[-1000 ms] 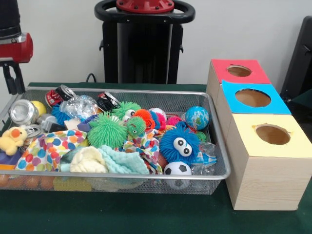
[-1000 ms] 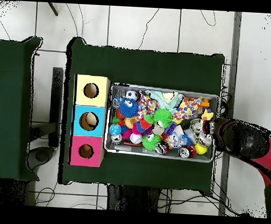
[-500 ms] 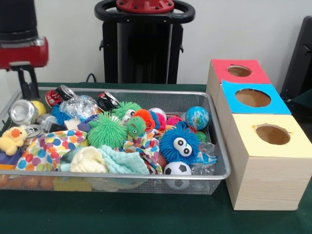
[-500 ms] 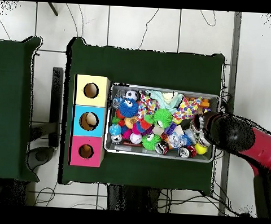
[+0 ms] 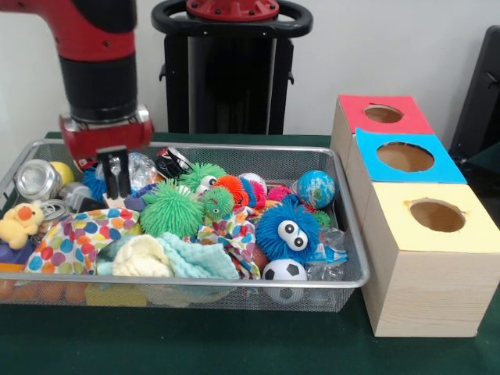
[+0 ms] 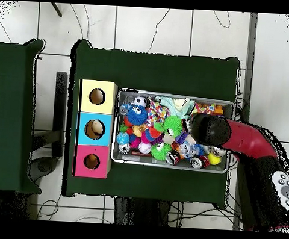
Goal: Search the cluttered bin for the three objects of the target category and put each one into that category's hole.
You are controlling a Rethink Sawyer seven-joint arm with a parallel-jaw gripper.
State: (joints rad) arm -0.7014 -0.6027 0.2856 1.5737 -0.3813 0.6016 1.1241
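Note:
The wire mesh bin (image 5: pixel 234 283) is full of toys; it also shows in the overhead view (image 6: pixel 175 94). A silver crushed can (image 5: pixel 36 180) lies at its left end. A black-printed can (image 5: pixel 173 162) lies by the back rim. My gripper (image 5: pixel 118 178) hangs over the bin's back left. Its black fingers (image 5: pixel 112 173) are closed, with their tips just above a crinkled clear bottle (image 5: pixel 142 167). Nothing is held. The gripper's red body hides the spot where a red can lay. The red-topped box's hole (image 5: pixel 383 114) is at the far right and also shows in the overhead view (image 6: pixel 91 161).
The blue-topped box's hole (image 5: pixel 405 157) and the yellow-topped box's hole (image 5: pixel 437 216) are beside the red one. A green spiky ball (image 5: pixel 170 209), a blue furry toy (image 5: pixel 287 230), a soccer ball (image 5: pixel 283 271) and a yellow plush duck (image 5: pixel 19 223) crowd the bin.
The arm has swung from outside the bin's left end to over its back left. The gripper has come down among the toys there. The red can is now covered.

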